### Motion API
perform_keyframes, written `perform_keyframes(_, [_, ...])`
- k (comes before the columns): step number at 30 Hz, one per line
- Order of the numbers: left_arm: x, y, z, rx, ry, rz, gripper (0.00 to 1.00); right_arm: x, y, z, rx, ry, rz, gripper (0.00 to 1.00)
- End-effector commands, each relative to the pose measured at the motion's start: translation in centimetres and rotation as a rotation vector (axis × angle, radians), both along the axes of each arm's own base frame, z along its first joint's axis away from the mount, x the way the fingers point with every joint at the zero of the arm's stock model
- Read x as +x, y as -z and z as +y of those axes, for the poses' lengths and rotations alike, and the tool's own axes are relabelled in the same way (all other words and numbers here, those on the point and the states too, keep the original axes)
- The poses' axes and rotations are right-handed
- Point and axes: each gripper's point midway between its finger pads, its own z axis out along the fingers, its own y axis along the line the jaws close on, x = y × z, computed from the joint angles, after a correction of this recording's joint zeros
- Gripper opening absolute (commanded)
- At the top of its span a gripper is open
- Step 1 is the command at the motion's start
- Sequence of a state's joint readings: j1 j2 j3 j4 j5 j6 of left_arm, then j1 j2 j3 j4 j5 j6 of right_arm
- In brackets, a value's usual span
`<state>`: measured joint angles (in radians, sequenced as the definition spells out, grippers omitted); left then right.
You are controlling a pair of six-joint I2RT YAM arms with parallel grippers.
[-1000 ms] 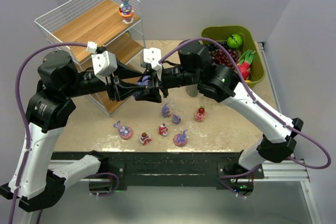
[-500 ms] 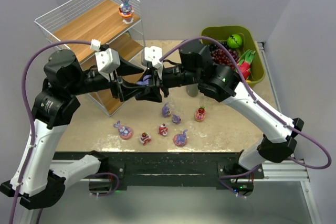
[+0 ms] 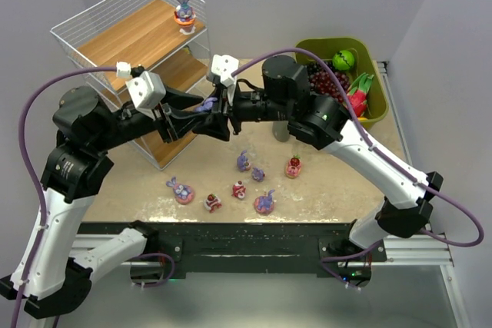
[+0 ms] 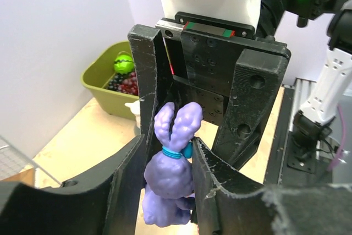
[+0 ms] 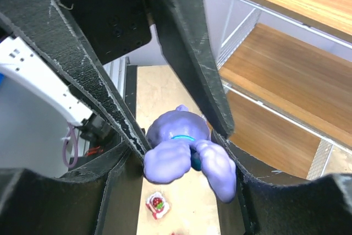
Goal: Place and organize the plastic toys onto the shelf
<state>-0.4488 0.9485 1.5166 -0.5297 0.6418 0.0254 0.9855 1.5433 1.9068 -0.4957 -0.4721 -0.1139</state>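
My two end effectors meet in the air in front of the shelf (image 3: 131, 36), and this meeting point is now nearer to the shelf than one second ago. The left end effector (image 4: 170, 148) holds the purple bunny (image 4: 168, 174) by its body, fingers narrow. The ears lie between the fingers of the right end effector (image 5: 187, 160); whether it grips them I cannot tell. The other toys (image 3: 239, 189) have stayed near the table's (image 3: 346, 182) front edge. A second bunny (image 3: 184, 11) remains on the shelf's top board.
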Motion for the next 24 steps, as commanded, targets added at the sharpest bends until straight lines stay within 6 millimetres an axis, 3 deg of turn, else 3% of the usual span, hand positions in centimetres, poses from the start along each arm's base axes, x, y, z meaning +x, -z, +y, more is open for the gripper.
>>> perform_keyframes(1, [2.6, 0.1, 1.3, -0.026, -0.151, -0.004, 0.21, -0.3, -3.6, -0.2, 0.119, 0.034, -0.001, 0.00])
perform_keyframes(7, [3.1, -0.2, 2.1, -0.043, -0.207, -0.025, 0.06, -0.1, -3.7, 0.0, 0.140, 0.047, 0.018, 0.00])
perform_keyframes(8, [3.2, -0.4, 2.2, -0.050, -0.219, -0.035, 0.00, 0.0, -3.6, 0.1, 0.142, 0.049, 0.017, 0.00])
perform_keyframes(14, [3.2, -0.7, 2.2, -0.083, -0.224, -0.035, 0.00, 0.0, -3.9, 0.3, 0.171, 0.060, 0.066, 0.01])
perform_keyframes(15, [3.3, -0.7, 2.3, -0.085, -0.227, -0.037, 0.00, 0.1, -4.0, 0.2, 0.175, 0.068, 0.067, 0.14])
perform_keyframes(17, [3.2, -1.1, 2.3, -0.096, -0.229, -0.046, 0.00, 0.4, -4.0, 0.3, 0.182, 0.082, 0.072, 0.17])
perform_keyframes(18, [3.2, -1.3, 2.4, -0.101, -0.233, -0.049, 0.00, 0.5, -3.9, 0.3, 0.183, 0.086, 0.075, 0.27])
perform_keyframes(21, [3.3, -2.0, 2.6, -0.128, -0.249, -0.062, 0.00, 1.1, -4.0, 0.2, 0.199, 0.119, 0.071, 0.41])
perform_keyframes(24, [3.1, -2.9, 2.6, -0.161, -0.245, -0.073, 0.00, 1.6, -3.9, 0.1, 0.202, 0.148, 0.070, 0.47])
